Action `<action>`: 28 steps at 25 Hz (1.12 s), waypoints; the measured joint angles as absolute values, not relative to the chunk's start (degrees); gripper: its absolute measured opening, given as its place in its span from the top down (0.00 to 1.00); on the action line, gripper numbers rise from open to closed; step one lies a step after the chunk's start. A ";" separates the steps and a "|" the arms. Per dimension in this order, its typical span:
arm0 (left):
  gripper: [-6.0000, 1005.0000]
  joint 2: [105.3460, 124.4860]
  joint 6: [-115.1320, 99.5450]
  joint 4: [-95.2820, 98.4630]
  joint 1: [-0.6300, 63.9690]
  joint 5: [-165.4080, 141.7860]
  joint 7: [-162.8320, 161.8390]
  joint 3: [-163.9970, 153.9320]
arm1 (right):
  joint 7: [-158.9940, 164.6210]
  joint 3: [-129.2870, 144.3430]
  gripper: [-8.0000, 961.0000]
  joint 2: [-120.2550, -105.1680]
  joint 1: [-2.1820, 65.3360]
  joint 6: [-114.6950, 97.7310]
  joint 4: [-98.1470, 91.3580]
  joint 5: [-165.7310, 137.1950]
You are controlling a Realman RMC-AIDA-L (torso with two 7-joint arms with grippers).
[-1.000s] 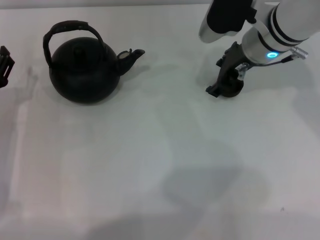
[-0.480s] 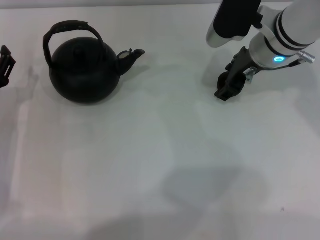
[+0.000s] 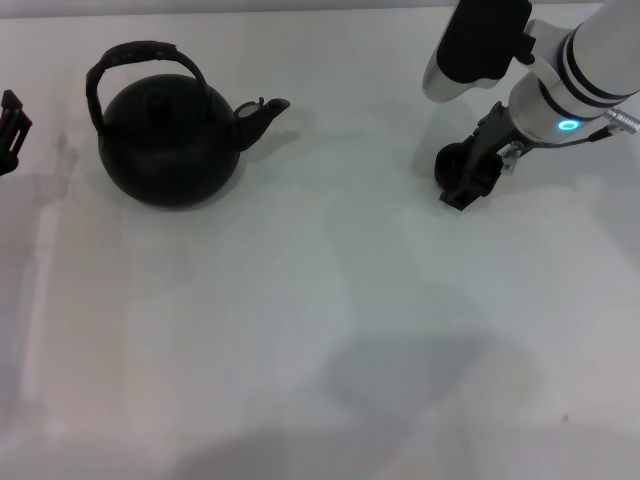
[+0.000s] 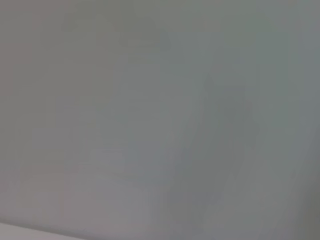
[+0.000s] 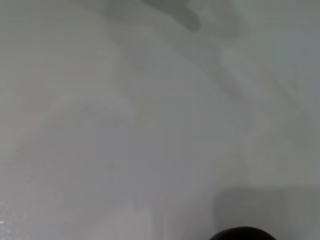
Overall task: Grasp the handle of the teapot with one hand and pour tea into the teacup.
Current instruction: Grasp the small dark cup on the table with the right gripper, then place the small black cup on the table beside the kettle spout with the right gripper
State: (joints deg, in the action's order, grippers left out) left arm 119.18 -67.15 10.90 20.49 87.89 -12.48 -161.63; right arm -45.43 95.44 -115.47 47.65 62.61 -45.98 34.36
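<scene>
right gripper (image 3: 466, 182) is stopped low at the table (image 3: 300, 330) — apparently clamped on the teacup (image 3: 449, 163) | teapot (image 3: 170, 140) is sitting untouched far left, handle (image 3: 140, 55) free | left gripper (image 3: 8, 130) is parked at the edge, fingers unclear — pouring not yet started

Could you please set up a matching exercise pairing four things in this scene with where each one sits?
Things:
1. teapot
2. handle
3. teacup
4. left hand

Places:
A. arched over the pot's lid
B. at the table's left edge, apart from the pot
C. on the table's left half, spout toward the right
D. on the right, at the right hand

Pairs: 1-C, 2-A, 3-D, 4-B
</scene>
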 joint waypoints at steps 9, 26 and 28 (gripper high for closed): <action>0.12 119.13 -67.15 10.90 20.57 87.89 -12.48 -161.57 | -45.39 93.45 0.21 -115.49 48.42 64.10 -47.09 34.24; 0.12 119.08 -67.14 10.90 20.91 87.89 -12.48 -161.54 | -41.92 112.85 0.21 -116.20 55.68 65.63 -51.78 45.89; 0.12 119.04 -67.14 10.90 20.92 87.89 -12.48 -161.54 | -41.86 114.30 0.20 -116.19 55.93 65.48 -51.78 47.12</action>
